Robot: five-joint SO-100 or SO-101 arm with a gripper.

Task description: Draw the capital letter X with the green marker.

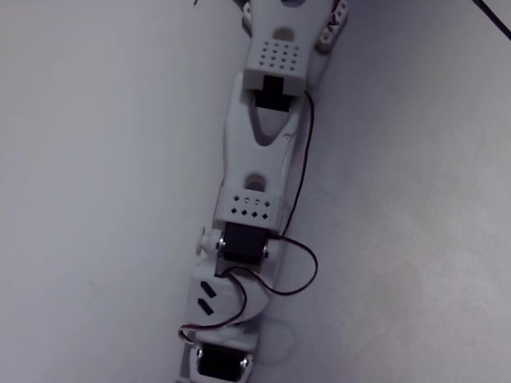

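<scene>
In the fixed view I look down on my white arm [255, 199], which stretches from the top edge to the bottom edge over a plain white surface [96, 191]. The wrist section [219, 299] and a black motor [219, 363] reach the bottom edge. My gripper lies beyond the bottom edge and is out of view. The green marker is out of view. No drawn lines show on the white surface.
Red and black wires [303, 263] loop along the right side of the arm. A thin dark cable [493, 17] crosses the top right corner. The arm casts a soft shadow [343, 183] to its right.
</scene>
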